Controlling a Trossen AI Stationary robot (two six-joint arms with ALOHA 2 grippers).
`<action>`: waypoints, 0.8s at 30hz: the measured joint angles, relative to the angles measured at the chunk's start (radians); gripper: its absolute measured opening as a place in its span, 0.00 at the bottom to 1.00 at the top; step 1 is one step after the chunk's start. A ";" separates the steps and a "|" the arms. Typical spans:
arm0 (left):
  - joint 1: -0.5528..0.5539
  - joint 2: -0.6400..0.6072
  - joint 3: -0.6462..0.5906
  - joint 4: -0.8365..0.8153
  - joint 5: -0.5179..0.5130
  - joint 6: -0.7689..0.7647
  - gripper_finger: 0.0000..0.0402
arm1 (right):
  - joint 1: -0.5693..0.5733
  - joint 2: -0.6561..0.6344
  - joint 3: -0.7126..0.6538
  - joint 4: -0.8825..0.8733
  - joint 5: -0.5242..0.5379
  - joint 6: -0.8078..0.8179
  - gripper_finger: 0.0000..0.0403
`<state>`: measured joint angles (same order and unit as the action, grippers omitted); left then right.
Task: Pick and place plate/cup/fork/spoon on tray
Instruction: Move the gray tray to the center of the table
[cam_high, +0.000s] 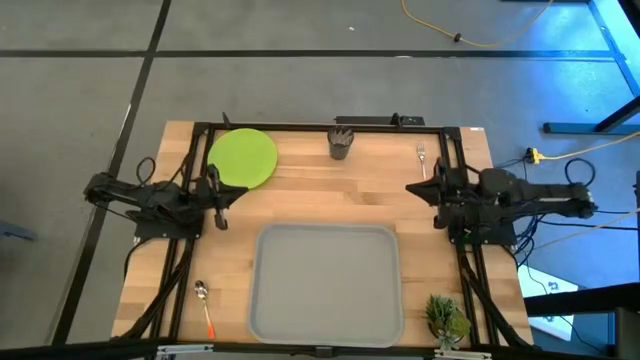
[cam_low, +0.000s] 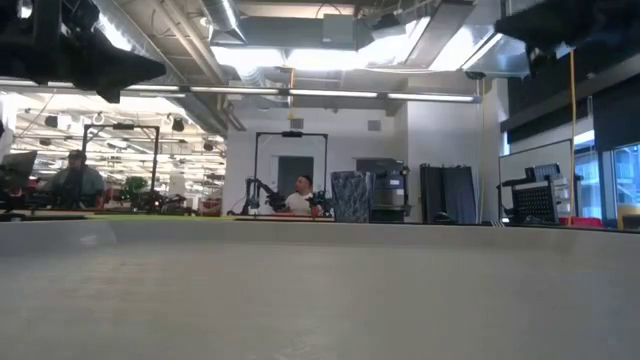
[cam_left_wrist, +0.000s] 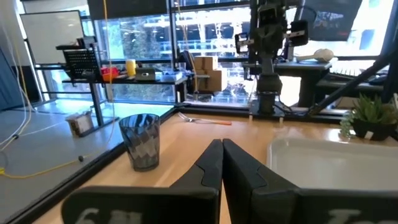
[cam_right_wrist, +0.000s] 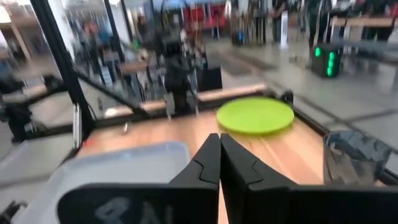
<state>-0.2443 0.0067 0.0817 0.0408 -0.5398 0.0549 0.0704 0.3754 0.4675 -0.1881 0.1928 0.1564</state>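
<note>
The lime-green plate (cam_high: 243, 157) lies flat at the table's far left; it also shows in the right wrist view (cam_right_wrist: 255, 115). The dark grey cup (cam_high: 341, 143) stands upright at the far middle, also in the left wrist view (cam_left_wrist: 140, 142). The fork (cam_high: 423, 156) lies at the far right. The spoon (cam_high: 205, 305) lies at the near left. The light grey tray (cam_high: 326, 283) lies at the near middle. My left gripper (cam_high: 219, 193) is shut and empty beside the plate. My right gripper (cam_high: 418, 187) is shut and empty near the fork.
A small potted plant (cam_high: 447, 318) stands at the near right corner, right of the tray. A black frame (cam_high: 330, 126) runs along the table's far edge and sides. People sit in the room beyond the table (cam_low: 298, 196).
</note>
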 joint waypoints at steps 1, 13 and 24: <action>0.000 0.000 0.011 -0.010 0.000 0.000 0.00 | 0.000 0.051 0.052 -0.047 0.000 0.000 0.00; 0.000 0.000 0.130 -0.187 0.000 0.001 0.00 | -0.047 0.656 0.666 -0.599 -0.002 0.312 0.03; 0.000 0.000 0.134 -0.191 0.001 0.007 0.00 | -0.155 0.939 0.994 -0.714 -0.017 0.303 0.10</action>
<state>-0.2443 0.0067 0.2157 -0.1501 -0.5392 0.0624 -0.0842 1.3143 1.4610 -0.9020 0.1755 0.4592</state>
